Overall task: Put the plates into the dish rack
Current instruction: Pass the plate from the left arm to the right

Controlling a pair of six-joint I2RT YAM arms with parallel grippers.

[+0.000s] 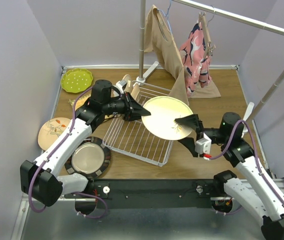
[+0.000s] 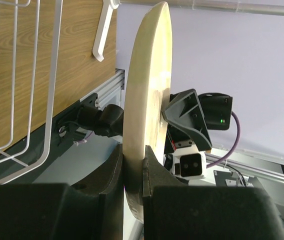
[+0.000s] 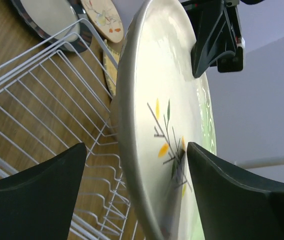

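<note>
A pale-green floral plate (image 1: 164,117) hangs tilted over the right part of the white wire dish rack (image 1: 132,135). My left gripper (image 1: 143,113) is shut on its left rim; in the left wrist view the plate (image 2: 147,90) stands edge-on between the pinching jaws (image 2: 133,172). My right gripper (image 1: 186,121) is open and straddles the opposite rim. In the right wrist view the plate (image 3: 172,85) sits between wide-apart fingers (image 3: 57,175), one pad close to its painted face. On the table lie a lime green dotted plate (image 1: 76,80), a tan floral plate (image 1: 52,131) and a dark-rimmed silvery plate (image 1: 88,157).
A white clothes-rail stand (image 1: 142,40) rises just behind the rack, with a tan garment (image 1: 169,55) and a pink patterned one (image 1: 196,52) hanging from it. A yellowish mat (image 1: 82,102) peeks out beside my left arm. Walls close in the table on three sides.
</note>
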